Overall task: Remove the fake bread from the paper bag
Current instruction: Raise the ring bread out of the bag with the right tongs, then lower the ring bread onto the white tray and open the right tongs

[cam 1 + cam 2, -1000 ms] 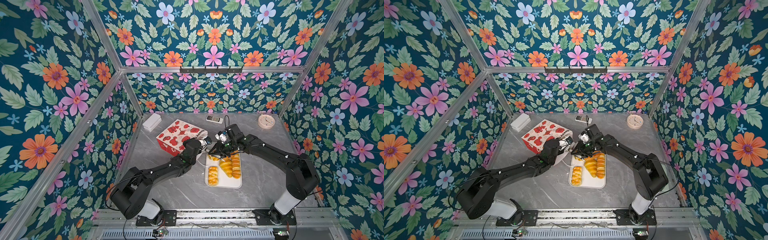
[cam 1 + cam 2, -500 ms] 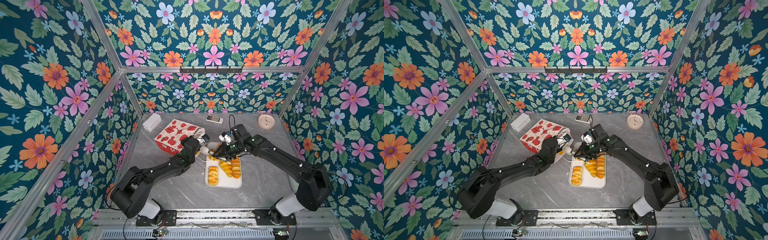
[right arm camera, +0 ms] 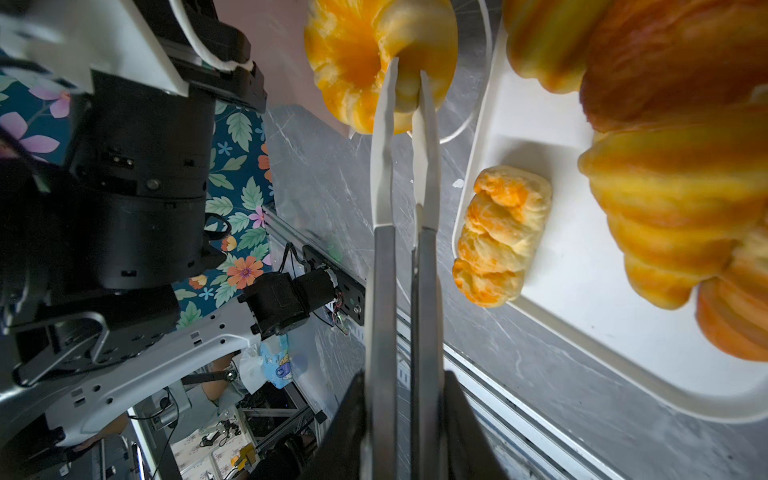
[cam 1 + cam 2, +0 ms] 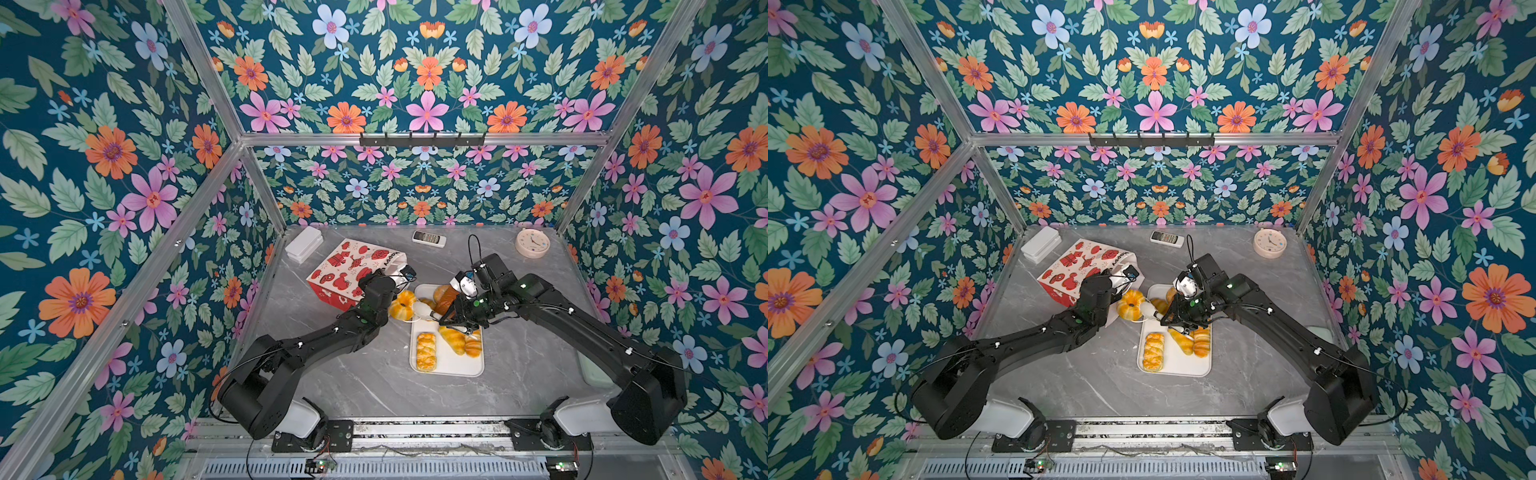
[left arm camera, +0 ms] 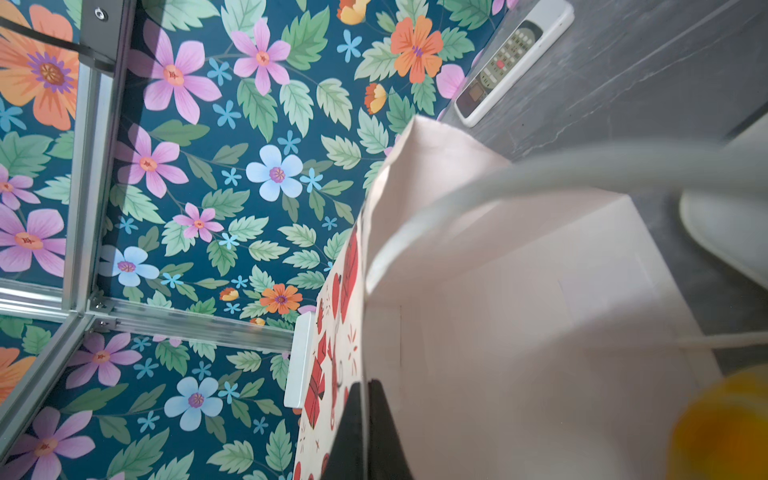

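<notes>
The paper bag (image 4: 349,270) (image 4: 1075,266), white with red prints, lies tipped at the back left, its mouth toward the tray. My left gripper (image 5: 365,384) (image 4: 397,277) is shut on the bag's rim, and the bag's inside (image 5: 519,332) looks bare. My right gripper (image 3: 405,374) (image 4: 449,318) is shut on white-tipped tongs (image 3: 405,249). Their tips pinch a ring bagel (image 3: 365,54) (image 4: 402,305) (image 4: 1131,304) just outside the bag's mouth, beside the tray. More fake bread lies on the white tray (image 4: 449,365): a plaited piece (image 4: 426,351) (image 3: 498,237) and croissants (image 4: 453,338).
At the back of the table are a remote (image 4: 429,239), a round clock (image 4: 532,243) and a flat white box (image 4: 304,244). A pale container (image 4: 594,374) sits at the right edge, partly under the right arm.
My right arm has pulled back from the bag's mouth toward the tray, drawing the ring bagel out into view. My left gripper has kept its hold on the rim; the bag shifted slightly.
</notes>
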Robot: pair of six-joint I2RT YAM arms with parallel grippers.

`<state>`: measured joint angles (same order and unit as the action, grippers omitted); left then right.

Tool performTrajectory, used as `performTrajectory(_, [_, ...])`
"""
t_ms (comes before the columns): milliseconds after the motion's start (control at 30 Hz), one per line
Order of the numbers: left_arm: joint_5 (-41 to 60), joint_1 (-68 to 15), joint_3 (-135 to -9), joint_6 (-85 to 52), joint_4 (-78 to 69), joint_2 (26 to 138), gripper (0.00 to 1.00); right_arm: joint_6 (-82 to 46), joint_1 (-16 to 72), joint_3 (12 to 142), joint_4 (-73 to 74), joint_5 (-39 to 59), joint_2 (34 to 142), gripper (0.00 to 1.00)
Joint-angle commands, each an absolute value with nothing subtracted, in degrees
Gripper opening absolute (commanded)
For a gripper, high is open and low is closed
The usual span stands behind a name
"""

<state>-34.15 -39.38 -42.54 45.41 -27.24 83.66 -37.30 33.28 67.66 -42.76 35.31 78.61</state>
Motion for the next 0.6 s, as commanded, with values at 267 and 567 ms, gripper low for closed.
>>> performTrajectory(267, [-35.05,-38.23,-42.56,44.74,-29.08,84.28,0.00,-37.79,33.14,61.54,-47.61,30.85,67.37,0.00])
performTrajectory(567, [-35.07,-37.79,-42.88,44.39,-29.66,85.34,0.00,-39.85,33.18,57.47,-49.53,29.56,59.92,0.00])
